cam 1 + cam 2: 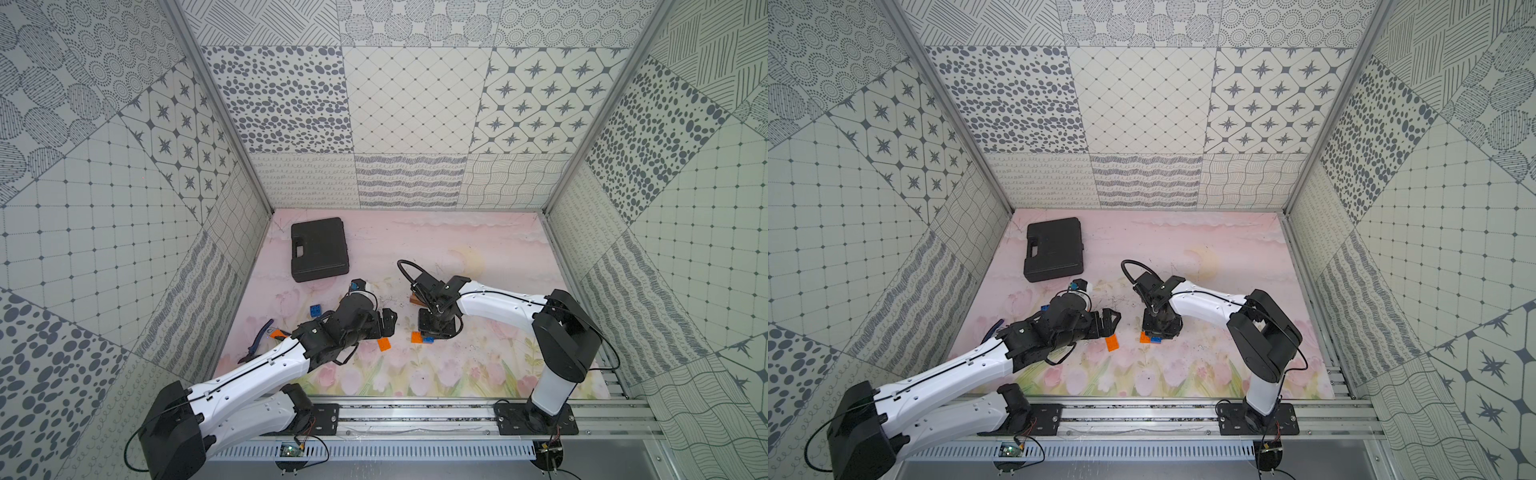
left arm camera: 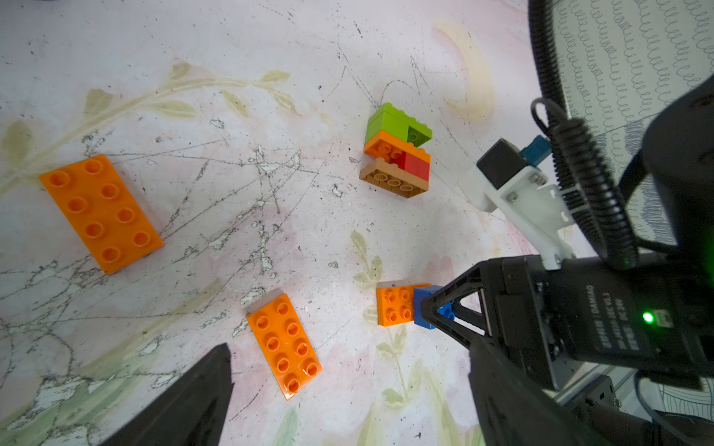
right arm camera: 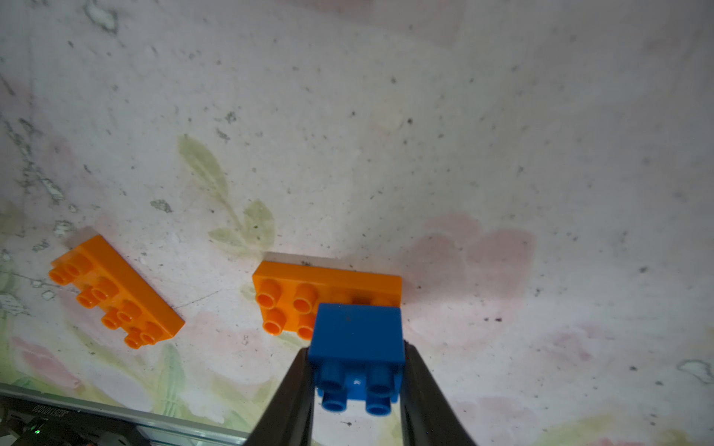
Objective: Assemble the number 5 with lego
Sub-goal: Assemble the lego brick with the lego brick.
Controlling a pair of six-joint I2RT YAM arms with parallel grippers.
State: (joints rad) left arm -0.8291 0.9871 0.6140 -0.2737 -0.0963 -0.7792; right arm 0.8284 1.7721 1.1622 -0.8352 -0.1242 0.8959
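My right gripper is shut on a blue square lego brick, studs toward the camera. The brick covers one half of an orange oblong lying on the mat; I cannot tell whether it is pressed on. In both top views this pair shows under the right wrist. My left gripper is open and holds nothing, with a loose orange oblong just ahead of it. A joined stack of green, orange, red and brown bricks lies farther off.
A black case lies at the back left. A blue-and-orange-handled wrench sits by the left wall, with a second blue square brick nearby. Another orange oblong lies flat near the left gripper.
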